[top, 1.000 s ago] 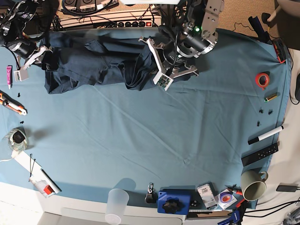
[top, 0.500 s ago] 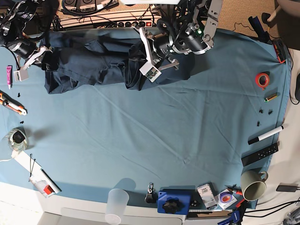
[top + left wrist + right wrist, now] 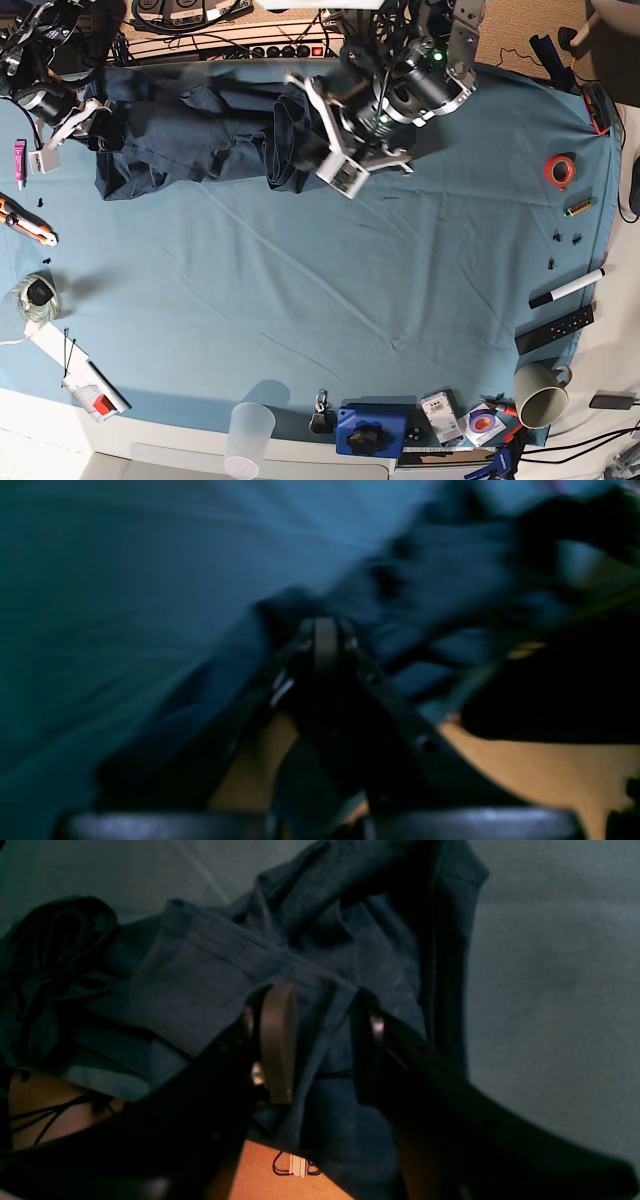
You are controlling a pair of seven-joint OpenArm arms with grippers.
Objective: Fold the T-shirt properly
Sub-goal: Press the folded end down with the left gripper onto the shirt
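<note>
T-shirt (image 3: 320,965) fold between right jaws, left blurred

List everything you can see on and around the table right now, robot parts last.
T-shirt: one, dark navy, bunched along the far edge of the table.
Table cloth: one, teal-blue, covering the table.
Marker: one, white with black cap, right side.
Tape roll: one, red-orange, right side.
Mug: one, pale green, near right corner.
Plastic cup: one, clear, near edge.
Blue box: one, near edge, black knob on top.
Left gripper: blurred, fingertips together at the T-shirt's edge.
Right gripper: open, its fingers straddling a fold of the T-shirt.
</note>
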